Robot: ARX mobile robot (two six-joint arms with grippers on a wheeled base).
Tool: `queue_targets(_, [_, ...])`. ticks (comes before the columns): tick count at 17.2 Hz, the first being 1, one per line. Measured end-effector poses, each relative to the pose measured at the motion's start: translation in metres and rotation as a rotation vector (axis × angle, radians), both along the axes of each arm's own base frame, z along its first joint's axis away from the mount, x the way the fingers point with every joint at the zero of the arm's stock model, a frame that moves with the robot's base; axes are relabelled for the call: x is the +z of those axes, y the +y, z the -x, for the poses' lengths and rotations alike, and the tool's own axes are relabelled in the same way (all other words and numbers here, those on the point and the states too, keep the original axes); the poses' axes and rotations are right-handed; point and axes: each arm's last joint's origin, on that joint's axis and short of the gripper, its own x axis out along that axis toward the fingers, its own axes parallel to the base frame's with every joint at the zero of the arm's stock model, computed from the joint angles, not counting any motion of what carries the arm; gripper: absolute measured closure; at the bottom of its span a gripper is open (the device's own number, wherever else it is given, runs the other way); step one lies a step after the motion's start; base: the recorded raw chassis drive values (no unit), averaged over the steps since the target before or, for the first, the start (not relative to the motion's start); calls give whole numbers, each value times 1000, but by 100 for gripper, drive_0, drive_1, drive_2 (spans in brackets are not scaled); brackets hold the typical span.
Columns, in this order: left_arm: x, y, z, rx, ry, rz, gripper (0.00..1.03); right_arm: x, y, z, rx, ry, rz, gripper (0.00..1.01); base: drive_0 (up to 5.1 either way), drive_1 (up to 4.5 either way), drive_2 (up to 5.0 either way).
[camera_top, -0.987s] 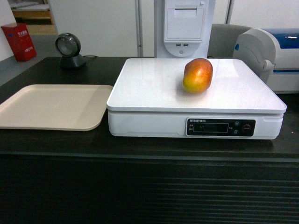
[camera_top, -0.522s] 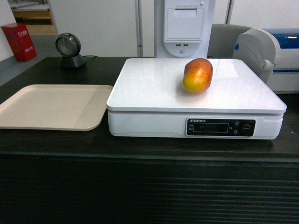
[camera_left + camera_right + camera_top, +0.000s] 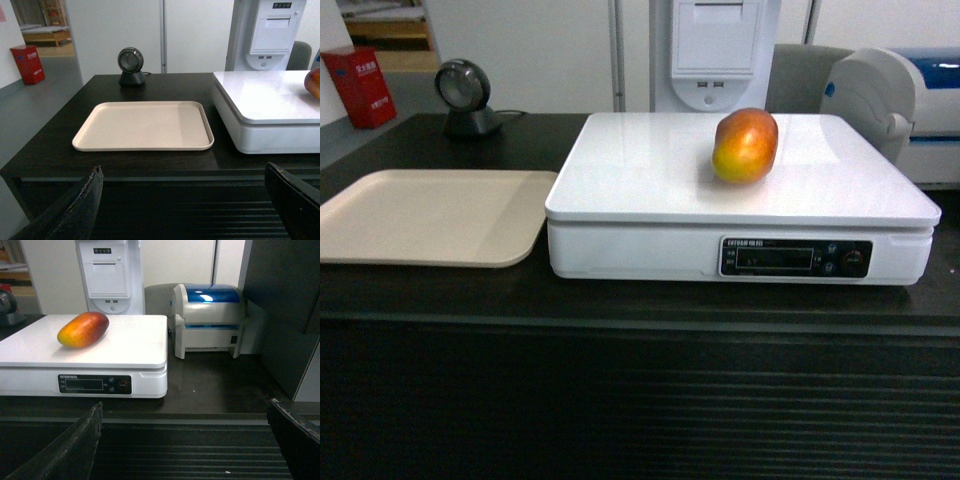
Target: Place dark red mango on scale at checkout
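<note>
The dark red mango (image 3: 745, 146) lies on the white scale (image 3: 650, 180), on the back right part of its platform; it also shows as the mango (image 3: 83, 329) on the scale (image 3: 135, 345) in the right wrist view. The scale stands on the dark checkout (image 3: 620, 400) counter. Neither gripper shows in the head view. My left gripper (image 3: 184, 200) is open and empty, low in front of the ribbed counter front. My right gripper (image 3: 185, 440) is open and empty too, in front of the counter (image 3: 210, 390), apart from the mango.
A beige tray (image 3: 430, 215) lies left of the scale. A round black scanner (image 3: 462, 96) stands at the back left. A white receipt printer (image 3: 715, 50) stands behind the scale, and a white and blue machine (image 3: 210, 315) sits to its right. A red box (image 3: 360, 85) stands far left.
The head view has shifted slightly: the scale and mango sit a little higher in the frame and look a little larger. The mango lies in the same spot on the scale.
</note>
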Motion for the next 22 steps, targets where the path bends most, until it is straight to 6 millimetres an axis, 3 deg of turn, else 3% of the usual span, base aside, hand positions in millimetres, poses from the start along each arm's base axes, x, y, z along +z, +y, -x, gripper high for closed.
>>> queue_targets(22, [0, 0, 0, 0, 2, 0, 5, 0, 0, 0, 0, 2, 0, 3, 0, 0, 0])
